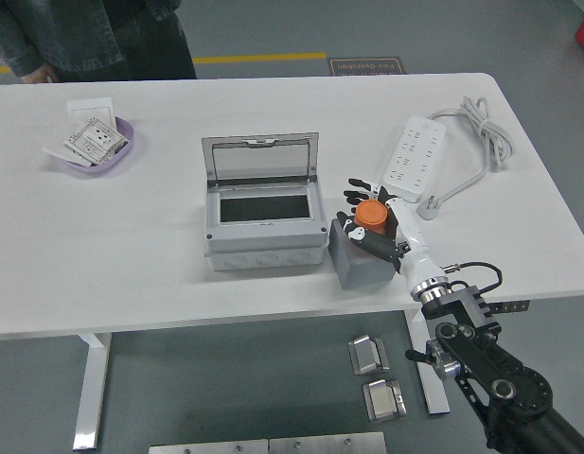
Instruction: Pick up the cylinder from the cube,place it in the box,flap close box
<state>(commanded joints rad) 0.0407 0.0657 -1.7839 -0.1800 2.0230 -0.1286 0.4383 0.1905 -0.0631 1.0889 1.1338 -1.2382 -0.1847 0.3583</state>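
An orange cylinder (pixel 370 215) is at the top of a grey cube (pixel 358 260), to the right of the grey box (pixel 264 232). The box's clear lid (pixel 260 159) stands open and its dark inside is visible. My right hand (pixel 372 219) comes up from the lower right, and its fingers are spread open around the cylinder. Whether the cylinder still rests on the cube or is slightly lifted I cannot tell. My left arm is out of sight.
A white power strip (pixel 415 155) with its coiled cable (pixel 483 137) lies at the back right. A purple bowl (pixel 99 144) of cards sits at the far left. A person (pixel 93 38) in dark clothes stands at the far left edge of the table.
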